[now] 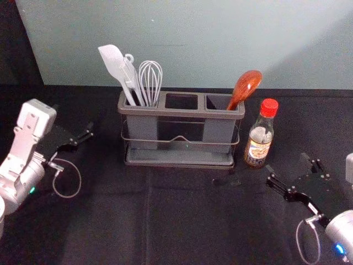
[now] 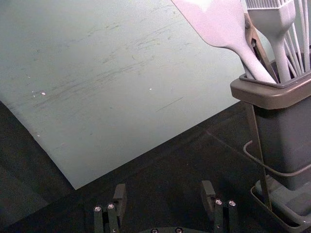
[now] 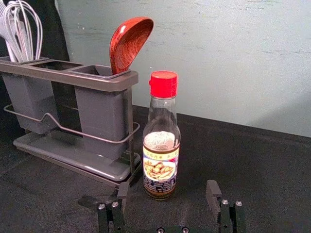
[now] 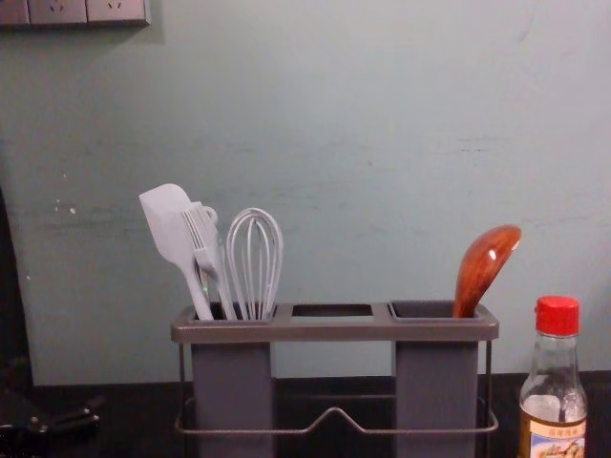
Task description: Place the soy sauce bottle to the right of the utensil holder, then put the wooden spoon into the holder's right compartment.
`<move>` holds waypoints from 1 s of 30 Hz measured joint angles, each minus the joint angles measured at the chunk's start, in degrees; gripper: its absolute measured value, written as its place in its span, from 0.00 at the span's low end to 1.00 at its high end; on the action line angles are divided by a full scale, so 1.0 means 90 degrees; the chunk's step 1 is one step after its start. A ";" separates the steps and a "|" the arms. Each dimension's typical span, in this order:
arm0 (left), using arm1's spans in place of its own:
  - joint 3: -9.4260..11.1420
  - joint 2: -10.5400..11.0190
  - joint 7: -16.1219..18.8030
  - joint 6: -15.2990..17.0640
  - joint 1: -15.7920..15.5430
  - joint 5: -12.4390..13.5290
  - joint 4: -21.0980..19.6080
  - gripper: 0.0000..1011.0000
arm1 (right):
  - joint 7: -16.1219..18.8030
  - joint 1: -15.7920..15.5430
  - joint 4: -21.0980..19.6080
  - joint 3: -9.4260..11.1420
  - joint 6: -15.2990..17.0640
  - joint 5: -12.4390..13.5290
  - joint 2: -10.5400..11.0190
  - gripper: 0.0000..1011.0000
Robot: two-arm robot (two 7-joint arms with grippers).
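Observation:
My right gripper (image 1: 288,164) stands open just right of and in front of the soy sauce bottle (image 1: 259,138). In the right wrist view, the bottle (image 3: 162,141) rises upright beyond the right gripper (image 3: 166,191), with nothing between its fingers. The bottle stands to the right of the grey utensil holder (image 1: 182,113), with a narrow gap. The wooden spoon (image 1: 245,85) leans in the holder's right compartment, bowl up; its lower handle is hidden. My left gripper (image 1: 74,124) is idle, left of the holder; the left wrist view shows the left gripper (image 2: 164,194) open and empty.
A spatula (image 4: 170,224), a brush (image 4: 205,243) and a whisk (image 4: 255,258) fill the holder's left compartment. The middle compartment (image 1: 182,101) is empty. A pale wall (image 1: 187,44) rises behind the black-covered table (image 1: 182,221). Sockets (image 4: 72,11) are on the wall.

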 joint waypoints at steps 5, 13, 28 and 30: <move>0.0000 0.0000 0.0000 0.0000 0.0000 0.0000 0.0000 0.99 | 0.0019 0.0014 0.0017 0.0000 -0.0005 -0.0014 -0.0006 0.99; 0.0000 0.0000 0.0000 0.0000 0.0000 -0.0001 0.0000 0.99 | 0.0015 0.0006 0.0008 0.0003 -0.0010 -0.0009 -0.0002 0.99; 0.0000 0.0000 0.0000 0.0000 0.0000 0.0000 0.0000 0.99 | 0.0008 -0.0002 -0.0004 0.0003 -0.0010 -0.0006 0.0004 0.99; 0.0000 0.0000 0.0000 0.0000 0.0000 0.0000 0.0000 0.99 | 0.0007 -0.0002 -0.0004 0.0004 -0.0010 -0.0005 0.0004 0.99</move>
